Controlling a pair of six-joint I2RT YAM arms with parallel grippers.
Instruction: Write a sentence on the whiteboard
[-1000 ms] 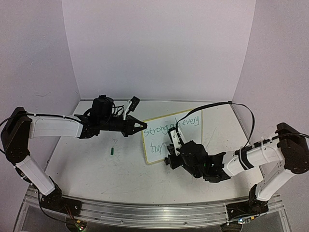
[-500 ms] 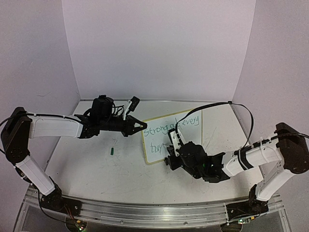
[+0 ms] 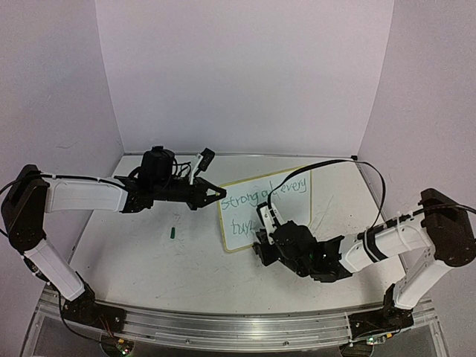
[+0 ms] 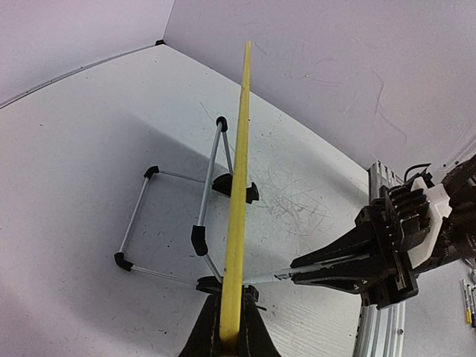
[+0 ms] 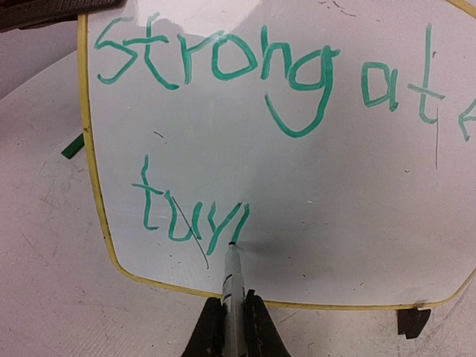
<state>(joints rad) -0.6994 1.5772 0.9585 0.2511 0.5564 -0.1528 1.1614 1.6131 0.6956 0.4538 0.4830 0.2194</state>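
The whiteboard (image 3: 282, 204) stands tilted on the table, with a pale-yellow frame. My left gripper (image 3: 221, 193) is shut on its left frame edge (image 4: 239, 186). The sentence (image 5: 223, 63) is in green marker: "strong at every" on the top line and a partly formed "tur" (image 5: 190, 216) below. My right gripper (image 3: 262, 242) is shut on a grey marker (image 5: 232, 279). The marker's tip touches the board at the foot of the last green stroke. The right gripper and marker also show in the left wrist view (image 4: 327, 269), beside the board's face.
A green marker cap (image 3: 172, 232) lies on the table left of the board, and also shows in the right wrist view (image 5: 72, 146). A wire easel stand (image 4: 175, 216) props the board from behind. A black clip foot (image 5: 413, 321) sits at the board's lower corner. Walls enclose three sides.
My right gripper has shifted slightly toward the near edge, with the marker on the second line. The left arm and the board have not moved.
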